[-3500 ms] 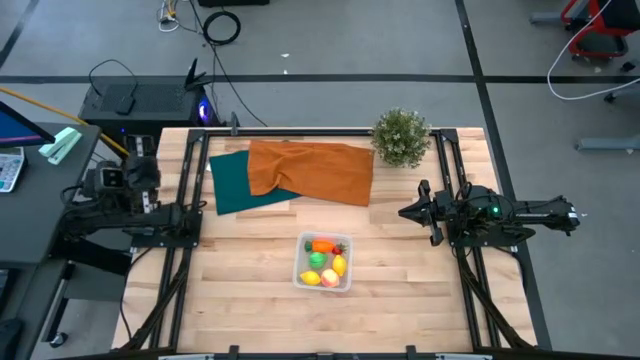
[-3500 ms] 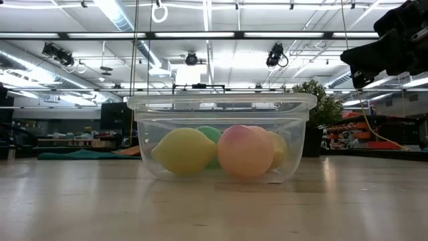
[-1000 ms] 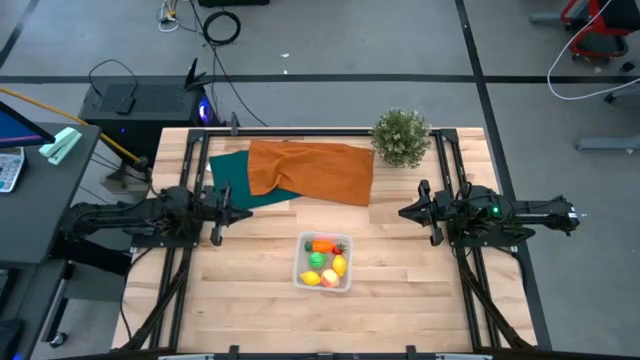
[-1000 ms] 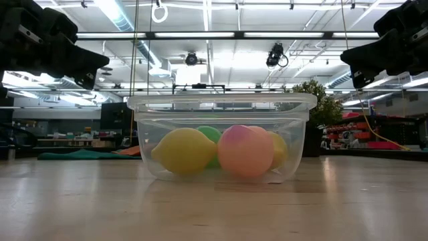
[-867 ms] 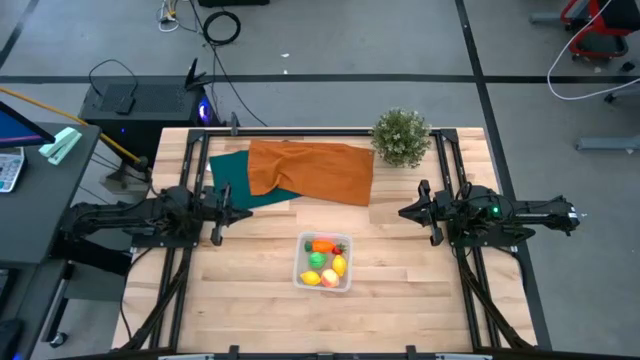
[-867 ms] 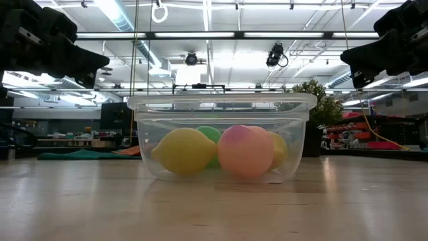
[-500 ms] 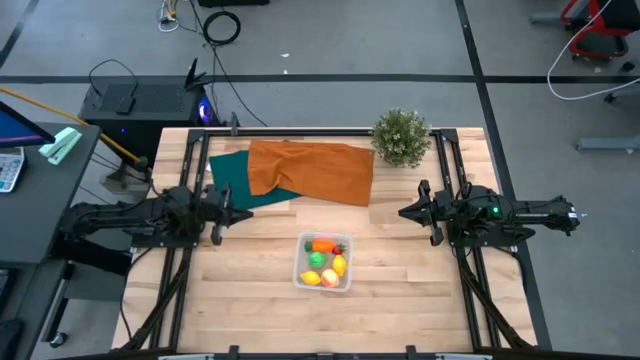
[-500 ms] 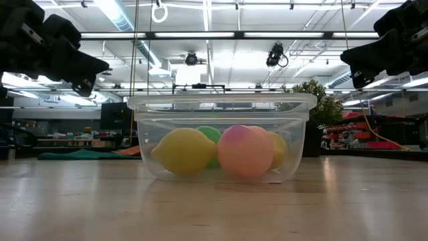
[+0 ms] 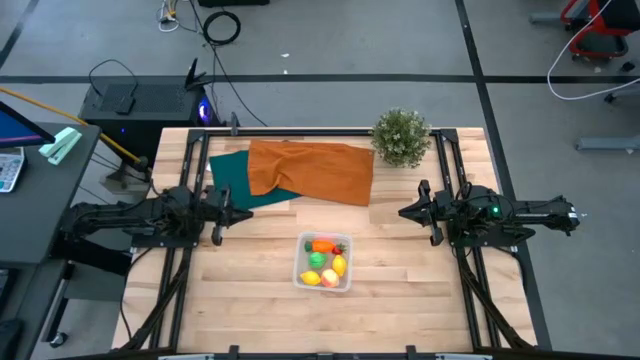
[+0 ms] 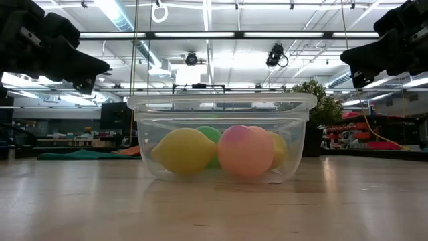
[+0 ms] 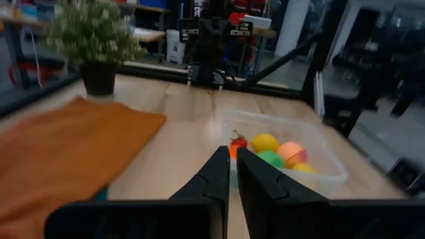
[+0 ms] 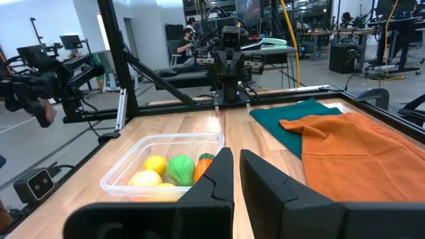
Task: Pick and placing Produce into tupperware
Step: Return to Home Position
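Observation:
The clear tupperware [image 9: 300, 262] stands on the wooden table, a little toward the near edge of its middle. Inside lies the produce: an orange carrot [image 9: 322, 245], a red strawberry [image 9: 339, 248], a green round one [image 9: 316, 259], two yellow lemons [image 9: 339, 265] [image 9: 311, 278] and a pale reddish apple [image 9: 329, 278]. My left gripper [image 9: 249, 212] hovers level at the table's left side, shut, pointing toward the right. Facing it from the right side, my right gripper [image 9: 401, 212] is also level and shut. Both are above and clear of the tupperware [image 10: 221, 107], with nothing between their fingers [image 11: 233, 151] [image 12: 236, 154].
An orange cloth [image 9: 310, 170] lies over a dark green cloth [image 9: 232, 185] at the far middle of the table. A bushy potted plant [image 9: 401, 137] stands at the far right corner. Bare wood [image 9: 250, 300] surrounds the tupperware on the near half.

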Robot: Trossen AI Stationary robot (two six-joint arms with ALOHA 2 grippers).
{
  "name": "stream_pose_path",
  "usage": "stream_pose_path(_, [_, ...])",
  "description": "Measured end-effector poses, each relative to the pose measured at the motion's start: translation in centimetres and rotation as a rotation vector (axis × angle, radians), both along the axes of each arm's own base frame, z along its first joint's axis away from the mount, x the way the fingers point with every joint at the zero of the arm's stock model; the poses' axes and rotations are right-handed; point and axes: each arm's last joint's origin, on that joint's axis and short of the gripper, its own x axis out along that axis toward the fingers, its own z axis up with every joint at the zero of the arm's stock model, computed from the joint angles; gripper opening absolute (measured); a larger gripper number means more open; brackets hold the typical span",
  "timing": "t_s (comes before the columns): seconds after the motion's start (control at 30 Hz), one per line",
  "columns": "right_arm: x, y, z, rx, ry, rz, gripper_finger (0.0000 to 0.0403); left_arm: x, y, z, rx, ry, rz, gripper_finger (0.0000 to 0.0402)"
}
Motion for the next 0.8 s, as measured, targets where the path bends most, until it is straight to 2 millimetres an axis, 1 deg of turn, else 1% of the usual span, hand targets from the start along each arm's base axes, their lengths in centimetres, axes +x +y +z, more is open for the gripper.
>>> stream_pose_path(0.1, [0.0, 0.0, 0.0, 0.0, 0.0, 0.0, 0.0001, 0.0, 0.0, -0.01, 0.106, 0.0, -0.005, 0.0032])
stream_pose_path(0.2, [0.0, 0.0, 0.0, 0.0, 0.0, 0.0, 0.0001, 0.01, 0.01, -0.02, 0.17, -0.001, -0.008, 0.0027])
stream_pose_path(0.37, [0.0, 0.0, 0.0, 0.0, 0.0, 0.0, 0.0001, 0.01, 0.0, -0.02, 0.164, -0.001, -0.008, 0.0023])
stream_pose_path(0.63, [0.0, 0.0, 0.0, 0.0, 0.0, 0.0, 0.0001, 0.01, 0.0, -0.02, 0.169, -0.001, -0.008, 0.0036])
stream_pose_path(0.8, [0.0, 0.0, 0.0, 0.0, 0.0, 0.0, 0.0001, 0.01, 0.0, -0.02, 0.17, -0.001, -0.009, 0.0033])
